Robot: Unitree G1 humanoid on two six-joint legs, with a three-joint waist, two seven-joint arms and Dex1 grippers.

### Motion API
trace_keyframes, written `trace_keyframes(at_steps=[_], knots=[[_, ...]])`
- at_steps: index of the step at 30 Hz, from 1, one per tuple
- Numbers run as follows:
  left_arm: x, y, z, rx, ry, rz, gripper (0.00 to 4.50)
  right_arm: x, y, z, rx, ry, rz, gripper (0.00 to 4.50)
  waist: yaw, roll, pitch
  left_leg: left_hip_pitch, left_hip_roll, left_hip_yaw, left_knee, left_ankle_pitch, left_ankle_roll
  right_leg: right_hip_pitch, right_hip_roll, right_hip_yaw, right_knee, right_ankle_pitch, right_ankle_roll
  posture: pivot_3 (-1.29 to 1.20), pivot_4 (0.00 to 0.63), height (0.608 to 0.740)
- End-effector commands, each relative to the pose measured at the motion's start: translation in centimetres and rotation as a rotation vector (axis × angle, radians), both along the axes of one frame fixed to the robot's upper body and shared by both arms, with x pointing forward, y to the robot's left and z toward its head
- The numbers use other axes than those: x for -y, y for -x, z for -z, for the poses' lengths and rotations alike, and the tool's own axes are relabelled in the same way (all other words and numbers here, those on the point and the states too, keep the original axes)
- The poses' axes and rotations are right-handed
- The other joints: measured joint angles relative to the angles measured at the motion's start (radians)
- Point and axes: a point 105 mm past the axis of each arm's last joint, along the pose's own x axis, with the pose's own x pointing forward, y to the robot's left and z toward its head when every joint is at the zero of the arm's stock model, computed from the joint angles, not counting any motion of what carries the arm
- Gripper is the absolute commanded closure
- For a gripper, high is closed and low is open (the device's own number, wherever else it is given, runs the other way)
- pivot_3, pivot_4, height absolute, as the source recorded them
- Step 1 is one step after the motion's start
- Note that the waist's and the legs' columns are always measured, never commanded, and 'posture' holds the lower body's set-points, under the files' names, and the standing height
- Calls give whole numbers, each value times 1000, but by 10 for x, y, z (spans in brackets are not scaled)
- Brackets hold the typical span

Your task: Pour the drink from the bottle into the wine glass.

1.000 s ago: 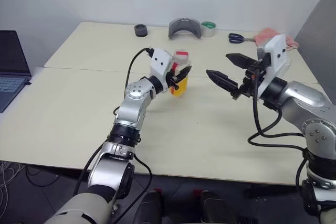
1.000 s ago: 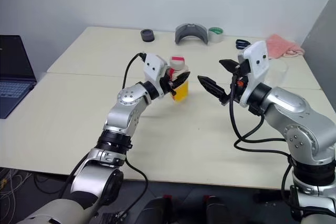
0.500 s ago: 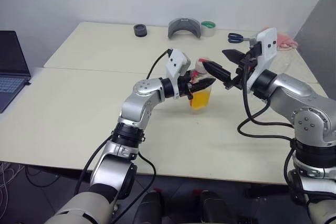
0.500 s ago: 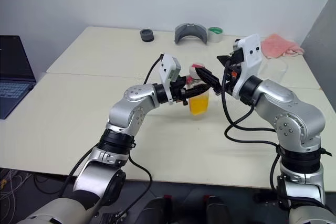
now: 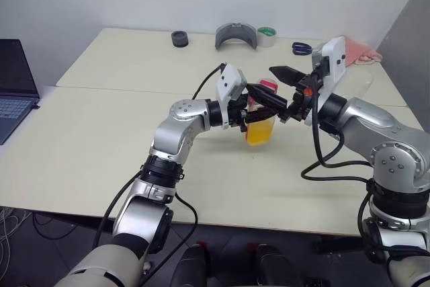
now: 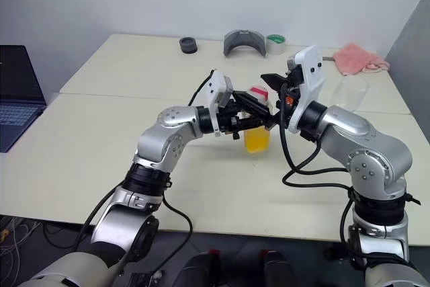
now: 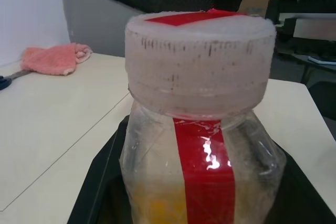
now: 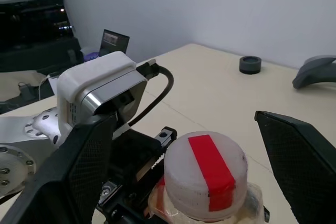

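Note:
My left gripper (image 5: 250,116) is shut on the bottle (image 5: 261,130), holding it upright just above the table's middle. The drink (image 6: 256,140) fills the lower body, orange-yellow. The red-and-white cap (image 5: 267,86) is on. My right gripper (image 5: 273,85) is open, one black finger on each side of the cap with gaps on both sides; the right wrist view shows those fingers (image 8: 73,171) flanking the cap (image 8: 206,174). The left wrist view has the bottle (image 7: 202,161) close up. A faint clear shape behind my right arm is the wine glass (image 6: 351,89).
A laptop (image 5: 13,89) sits at the far left. Along the back edge of the table lie a black tape roll (image 5: 179,38), a grey curved object (image 5: 236,35), a green tape roll (image 5: 267,35), scissors (image 5: 302,48) and a pink cloth (image 5: 363,52).
My left gripper has carried the bottle to the right and nearer to me. My right gripper has swung left, and its open fingers now straddle the cap.

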Motion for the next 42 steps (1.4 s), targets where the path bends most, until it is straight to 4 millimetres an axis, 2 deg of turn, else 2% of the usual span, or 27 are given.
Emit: trace_keyframes(at_steps=[1, 4, 14, 24, 33, 42], knots=[[-3, 17, -24, 65, 59, 64, 2577, -2, 18, -16, 57, -11, -71, 0, 0, 0, 0, 0, 0, 0, 0, 0, 0, 0, 0, 0, 0, 0, 0, 0, 150, 740], [-8, 28, -25, 67, 45, 97, 2577, 1, 18, -15, 64, 19, -48, 0, -2, 0, 0, 0, 1, 0, 0, 0, 0, 0, 0, 0, 0, 0, 0, 0, 150, 740], [-11, 23, -20, 49, 37, 65, 2577, 3, 15, -22, 104, 0, 56, 0, 0, 0, 0, 0, 0, 0, 0, 0, 0, 0, 0, 0, 0, 0, 0, 0, 150, 740], [-10, 21, -17, 47, 31, 51, 2577, -6, 20, -12, 125, 54, 69, 0, 0, 0, 0, 0, 0, 0, 0, 0, 0, 0, 0, 0, 0, 0, 0, 0, 150, 740], [-9, 21, -17, 44, 41, 42, 2577, -3, 13, -6, 113, 49, 116, 0, 0, 0, 0, 0, 0, 0, 0, 0, 0, 0, 0, 0, 0, 0, 0, 0, 150, 740], [-9, 21, -18, 47, 47, 31, 2577, -4, 8, -9, 100, -15, 206, 0, 0, 0, 0, 0, 1, 0, 0, 0, 0, 0, 0, 0, 0, 0, 0, 0, 150, 740]])
